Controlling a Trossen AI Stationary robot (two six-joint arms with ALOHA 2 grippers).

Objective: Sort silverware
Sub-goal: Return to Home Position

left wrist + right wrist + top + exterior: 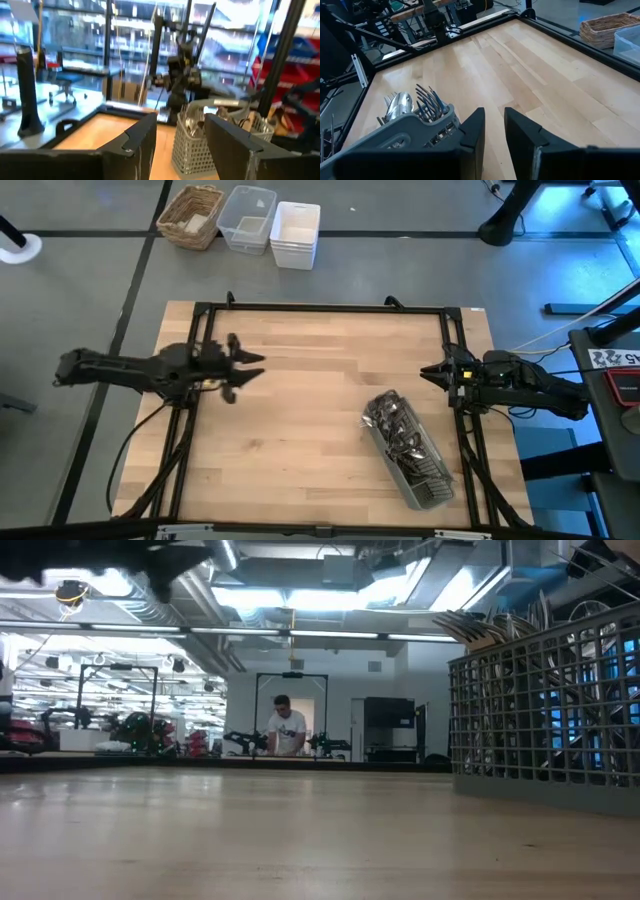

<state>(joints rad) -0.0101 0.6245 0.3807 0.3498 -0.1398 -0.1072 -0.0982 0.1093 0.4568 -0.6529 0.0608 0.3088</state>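
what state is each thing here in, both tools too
silverware: packed into the grey caddy, handles and tines sticking up
grey caddy: upright on the table, near the right arm
left tool: open, empty, raised over the table's left side
right tool: open by a narrow gap, empty, at the table's right edge

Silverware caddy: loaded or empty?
Loaded. Silverware fills the caddy; fork tines and a spoon bowl stick out its top in the right wrist view.
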